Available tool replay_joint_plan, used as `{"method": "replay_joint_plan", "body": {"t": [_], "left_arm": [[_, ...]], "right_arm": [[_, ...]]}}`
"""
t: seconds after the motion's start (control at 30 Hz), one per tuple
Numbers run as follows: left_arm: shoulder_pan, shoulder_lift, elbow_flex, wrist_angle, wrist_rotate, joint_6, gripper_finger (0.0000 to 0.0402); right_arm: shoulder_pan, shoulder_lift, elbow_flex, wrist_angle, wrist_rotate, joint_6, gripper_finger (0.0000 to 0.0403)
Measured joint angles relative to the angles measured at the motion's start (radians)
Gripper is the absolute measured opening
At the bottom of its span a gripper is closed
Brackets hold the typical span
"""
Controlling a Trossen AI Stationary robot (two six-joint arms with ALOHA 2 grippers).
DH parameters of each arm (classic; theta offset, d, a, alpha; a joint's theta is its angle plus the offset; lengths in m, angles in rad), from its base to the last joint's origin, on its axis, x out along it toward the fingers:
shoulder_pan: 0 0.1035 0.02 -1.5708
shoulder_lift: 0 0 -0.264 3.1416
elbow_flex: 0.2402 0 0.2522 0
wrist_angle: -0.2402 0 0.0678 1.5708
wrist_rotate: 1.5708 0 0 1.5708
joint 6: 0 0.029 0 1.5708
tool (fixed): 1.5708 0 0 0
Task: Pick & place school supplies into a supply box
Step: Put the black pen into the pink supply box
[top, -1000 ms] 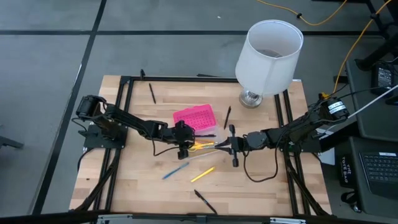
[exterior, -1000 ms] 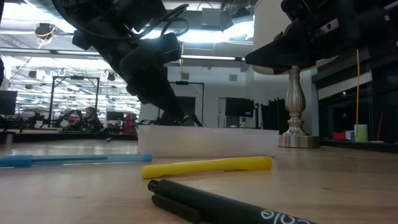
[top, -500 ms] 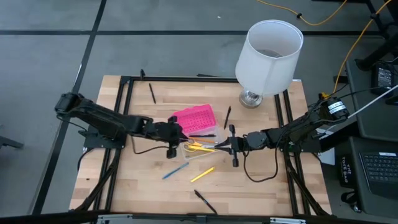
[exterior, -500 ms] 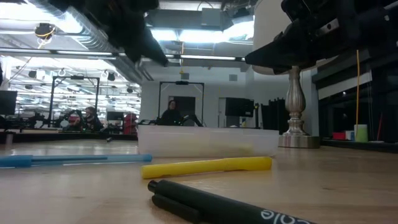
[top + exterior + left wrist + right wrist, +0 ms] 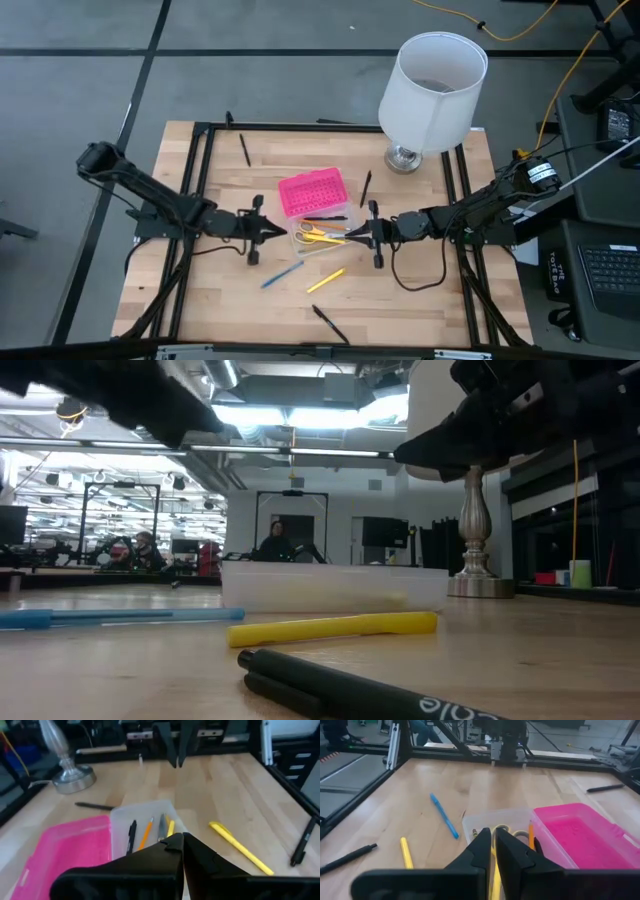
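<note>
We see the left gripper [image 5: 272,232] closed on nothing, just off the supply box [image 5: 318,210] at its 9 o'clock. The right gripper [image 5: 352,233] sits at the box's 3 o'clock edge, fingers nearly together, nothing visibly held. The box lies mid-table, pink lid open toward 12, with scissors [image 5: 318,235] and pens in the clear base. Loose on the table are a blue pen [image 5: 282,275], a yellow pen [image 5: 325,280] and a black pen [image 5: 329,324], all toward 6 from the box.

Risk, as we judge it: either arm reaching toward 6 could nudge the light box or roll the round pens away. Both wrists crowd the box, so a collision is possible. There is open room from 6 to 7. The lamp [image 5: 432,95] stands at 1, the frame bars [image 5: 197,180] at the sides.
</note>
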Motion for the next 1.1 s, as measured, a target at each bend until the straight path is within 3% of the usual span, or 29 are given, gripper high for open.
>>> {"method": "replay_joint_plan", "body": {"t": [0.23, 0.43, 0.53, 0.73, 0.87, 0.97, 1.1], "left_arm": [[-0.047, -0.014, -0.105, 0.135, -0.004, -0.017, 0.0003], [-0.049, -0.014, -0.111, 0.135, -0.026, -0.007, 0.0003], [-0.047, -0.014, -0.111, 0.135, -0.026, 0.009, 0.0003], [-0.047, -0.014, -0.111, 0.135, -0.026, 0.011, 0.0004], [-0.047, -0.014, -0.111, 0.135, -0.026, 0.012, 0.0004], [-0.047, -0.014, -0.111, 0.135, -0.026, 0.012, 0.0004], [-0.046, -0.014, -0.111, 0.135, -0.026, 0.027, 0.0004]], "right_arm": [[0.004, 0.0, 0.001, -0.001, 0.014, 0.084, 0.0032], [0.003, 0.0, 0.007, -0.053, 0.212, 0.21, 0.0011], [0.004, 0.0, 0.047, -0.206, 0.294, 0.289, 0.0006], [0.0, 0.0, 0.202, -0.713, 0.503, 0.599, 0.0008], [-0.003, 0.0, 0.254, -0.845, 0.603, 0.756, 0.0005], [-0.033, 0.0, 0.271, -0.855, 0.574, 0.813, 0.0011], [-0.119, 0.0, 0.273, -0.875, 0.413, 0.89, 0.0006]]}}
